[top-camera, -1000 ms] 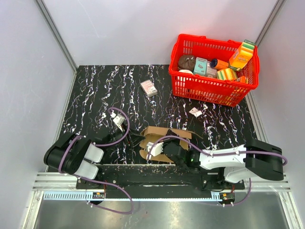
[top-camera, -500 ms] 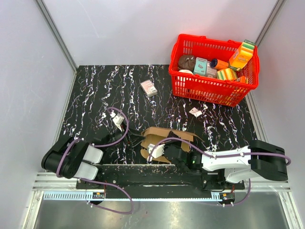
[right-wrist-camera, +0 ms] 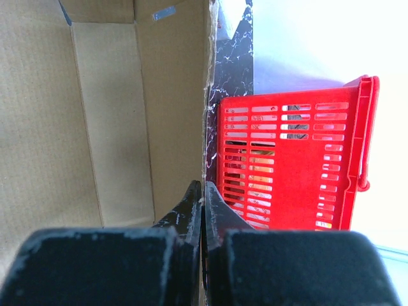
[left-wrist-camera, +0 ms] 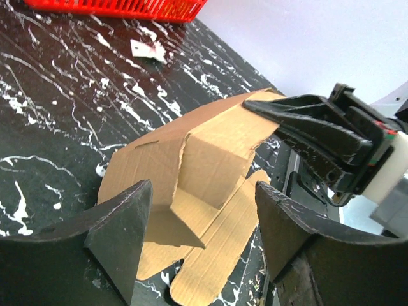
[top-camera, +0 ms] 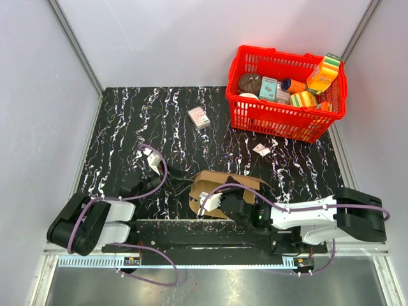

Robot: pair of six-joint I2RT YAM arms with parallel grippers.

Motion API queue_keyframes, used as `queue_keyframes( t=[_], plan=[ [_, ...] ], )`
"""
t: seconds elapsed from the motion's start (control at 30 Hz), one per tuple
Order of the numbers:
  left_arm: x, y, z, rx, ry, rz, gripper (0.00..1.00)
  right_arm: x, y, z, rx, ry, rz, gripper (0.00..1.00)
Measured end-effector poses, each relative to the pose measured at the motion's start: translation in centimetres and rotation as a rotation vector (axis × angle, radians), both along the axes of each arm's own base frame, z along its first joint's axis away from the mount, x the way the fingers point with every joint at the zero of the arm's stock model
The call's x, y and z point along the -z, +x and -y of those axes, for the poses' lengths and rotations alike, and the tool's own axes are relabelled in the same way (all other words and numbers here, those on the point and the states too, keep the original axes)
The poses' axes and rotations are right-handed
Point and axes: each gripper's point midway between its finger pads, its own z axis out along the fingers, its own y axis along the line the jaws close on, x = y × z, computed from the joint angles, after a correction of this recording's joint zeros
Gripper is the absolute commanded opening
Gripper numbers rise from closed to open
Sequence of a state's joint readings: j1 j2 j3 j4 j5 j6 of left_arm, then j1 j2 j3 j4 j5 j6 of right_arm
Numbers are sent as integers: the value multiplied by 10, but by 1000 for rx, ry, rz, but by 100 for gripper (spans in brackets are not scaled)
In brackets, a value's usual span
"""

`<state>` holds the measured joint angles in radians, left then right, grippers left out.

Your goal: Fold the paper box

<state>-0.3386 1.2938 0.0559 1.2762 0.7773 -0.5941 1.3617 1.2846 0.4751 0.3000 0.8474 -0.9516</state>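
Near the front edge of the black marbled table (top-camera: 121, 121), the brown paper box (top-camera: 215, 178) lies half-folded, one panel raised; the right gripper (right-wrist-camera: 202, 189) is clamped on that panel's edge; the left gripper (left-wrist-camera: 203, 196) is spread wide, facing the box's near corner; a red basket (top-camera: 280, 122) stands well apart.

You're seeing a plain brown corrugated cardboard box (top-camera: 220, 178), unprinted, on a glossy black tabletop (top-camera: 127, 121) streaked with white marbling. The slatted plastic basket (top-camera: 274, 121) is bright red (its packs orange, yellow, green and teal). The left gripper (left-wrist-camera: 203, 194) and right gripper (right-wrist-camera: 202, 186) are matte black, and the arm cables (top-camera: 166, 171) are purple.
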Motion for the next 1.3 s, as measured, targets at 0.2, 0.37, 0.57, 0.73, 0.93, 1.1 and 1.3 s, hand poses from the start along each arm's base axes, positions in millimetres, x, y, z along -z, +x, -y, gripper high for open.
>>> queue_keyframes(
  t=[0.2, 0.37, 0.57, 0.73, 0.93, 1.1, 1.3],
  plan=[
    [-20, 0, -2, -8, -36, 59, 70, 2, -1, 3, 8, 22, -10, 0],
    [-23, 7, -9, -48, -45, 57, 70, 2, 1, 5, 19, 58, -31, 1],
    [-18, 12, -12, -72, -40, 31, 70, 6, 15, 12, 51, 82, -61, 1],
    [-12, 14, -13, -80, -33, 13, 69, 8, 24, 13, 56, 91, -88, 1],
    [-2, 17, -14, -91, -19, -25, 66, 16, 29, 8, 40, 81, -119, 1],
    [3, 18, -15, -94, -11, -42, 64, 21, 31, 6, 30, 77, -141, 0],
    [7, 18, -15, -96, -6, -55, 61, 23, 34, 5, 28, 77, -151, 0]
  ],
)
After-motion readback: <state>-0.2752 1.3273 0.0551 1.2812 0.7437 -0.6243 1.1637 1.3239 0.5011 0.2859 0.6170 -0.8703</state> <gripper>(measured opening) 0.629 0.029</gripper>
